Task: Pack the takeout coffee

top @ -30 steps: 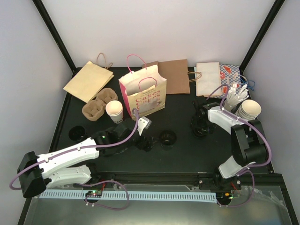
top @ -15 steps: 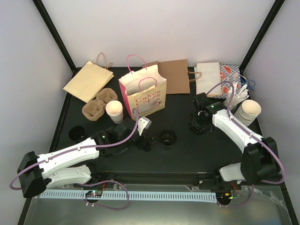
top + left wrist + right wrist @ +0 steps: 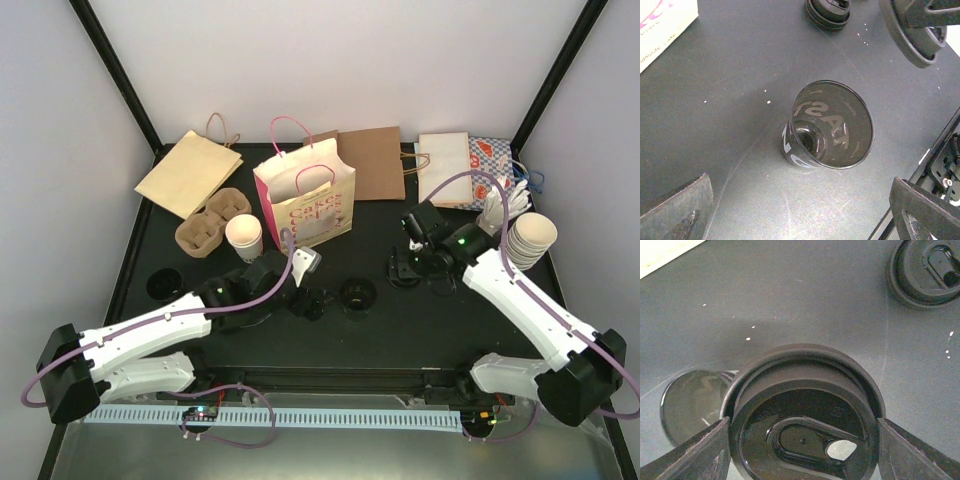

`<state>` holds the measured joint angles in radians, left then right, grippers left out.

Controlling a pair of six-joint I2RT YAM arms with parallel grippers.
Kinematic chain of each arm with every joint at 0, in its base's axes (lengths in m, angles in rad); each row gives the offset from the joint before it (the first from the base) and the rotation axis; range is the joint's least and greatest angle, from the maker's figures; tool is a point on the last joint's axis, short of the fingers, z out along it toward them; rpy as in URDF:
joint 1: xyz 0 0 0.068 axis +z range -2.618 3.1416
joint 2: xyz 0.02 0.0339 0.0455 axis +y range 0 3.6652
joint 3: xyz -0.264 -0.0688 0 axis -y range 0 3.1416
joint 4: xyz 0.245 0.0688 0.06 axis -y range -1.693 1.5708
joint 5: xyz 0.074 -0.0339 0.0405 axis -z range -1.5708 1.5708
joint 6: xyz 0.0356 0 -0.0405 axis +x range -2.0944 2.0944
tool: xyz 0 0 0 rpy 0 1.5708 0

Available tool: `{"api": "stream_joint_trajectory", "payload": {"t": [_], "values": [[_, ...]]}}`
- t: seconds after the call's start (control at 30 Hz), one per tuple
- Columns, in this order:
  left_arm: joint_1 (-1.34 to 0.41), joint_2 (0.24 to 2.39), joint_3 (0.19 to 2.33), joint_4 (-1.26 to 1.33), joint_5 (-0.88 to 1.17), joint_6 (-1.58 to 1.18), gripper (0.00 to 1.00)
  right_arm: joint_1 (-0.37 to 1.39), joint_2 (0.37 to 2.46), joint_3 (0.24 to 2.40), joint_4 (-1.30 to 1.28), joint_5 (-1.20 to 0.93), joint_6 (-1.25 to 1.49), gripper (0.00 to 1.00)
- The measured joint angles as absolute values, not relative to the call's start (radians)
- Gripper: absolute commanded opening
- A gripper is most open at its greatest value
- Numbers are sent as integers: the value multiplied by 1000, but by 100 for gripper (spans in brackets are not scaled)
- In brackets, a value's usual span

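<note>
Pale walls (image 3: 330,60) enclose a matte black counter (image 3: 420,320) flecked with pale specks. The white takeout coffee cup (image 3: 244,238) stands upright just left of the pink-trimmed paper bag (image 3: 305,205). The left gripper (image 3: 800,210) holds its jaws wide over a dark cup (image 3: 827,125), seemingly tilted; the right gripper (image 3: 802,450) has its jaws clamped on a black lid (image 3: 805,385).

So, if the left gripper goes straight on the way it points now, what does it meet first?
Most likely the dark cup standing on the table. It sits right ahead, in line with the gap of the open left gripper. How far off it is, I cannot tell.
</note>
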<state>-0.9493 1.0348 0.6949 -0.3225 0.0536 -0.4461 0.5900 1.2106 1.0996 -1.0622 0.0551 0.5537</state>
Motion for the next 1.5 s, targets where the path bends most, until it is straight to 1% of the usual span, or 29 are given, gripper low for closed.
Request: {"api": "stream_joint_trajectory", "payload": {"t": [0.23, 0.7, 0.87, 1.17, 1.3, 1.43, 1.5], "values": [[-926, 1035, 695, -321, 57, -450, 99, 642, 1163, 1111, -1092, 26, 532, 76], [-890, 1059, 695, -303, 70, -502, 98, 887, 1175, 1111, -1055, 47, 529, 76], [-855, 1070, 690, -276, 111, -542, 91, 921, 1208, 1104, -1012, 48, 529, 76], [-766, 1082, 642, -221, 220, -605, 90, 926, 1290, 1093, -933, 51, 528, 77], [-758, 1100, 636, -209, 255, -611, 83, 928, 1320, 1090, -913, 54, 525, 77], [-756, 1116, 633, -207, 278, -611, 81, 930, 1344, 1087, -907, 71, 525, 77], [-756, 1123, 632, -206, 281, -611, 78, 930, 1350, 1086, -906, 74, 525, 77]]}}
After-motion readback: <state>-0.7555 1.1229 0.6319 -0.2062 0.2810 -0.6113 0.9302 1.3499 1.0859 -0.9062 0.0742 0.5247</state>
